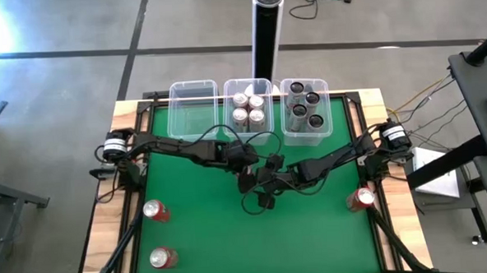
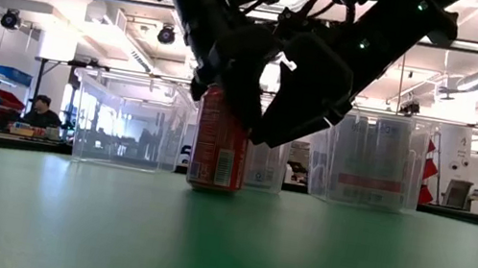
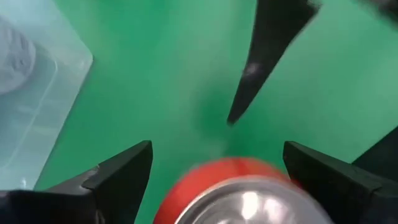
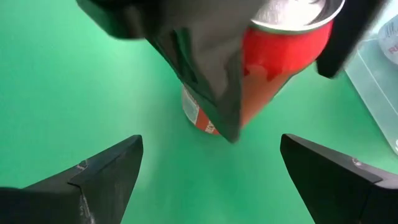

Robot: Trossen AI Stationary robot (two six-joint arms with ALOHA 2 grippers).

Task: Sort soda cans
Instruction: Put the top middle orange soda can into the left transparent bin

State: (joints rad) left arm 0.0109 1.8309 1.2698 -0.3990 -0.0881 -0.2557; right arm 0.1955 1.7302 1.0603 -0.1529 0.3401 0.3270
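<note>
A red soda can stands upright on the green table near its middle. My left gripper has come down over the can and is still open around it. Close beside it on the right, my right gripper is open and empty, with the can a little beyond its fingertips. Three more red cans stand apart: two at the near left and one at the right edge. My left gripper has the red can between its two fingers, one on each side of the can's upper wall, just below the silver top. The fingers slant down from above. The can stays upright with its base on the table.
Three clear tubs line the far edge: the left one holds nothing, the middle one holds silver-topped cans, the right one holds dark cans. A tall black post stands behind them. Both arms crowd the table's middle.
</note>
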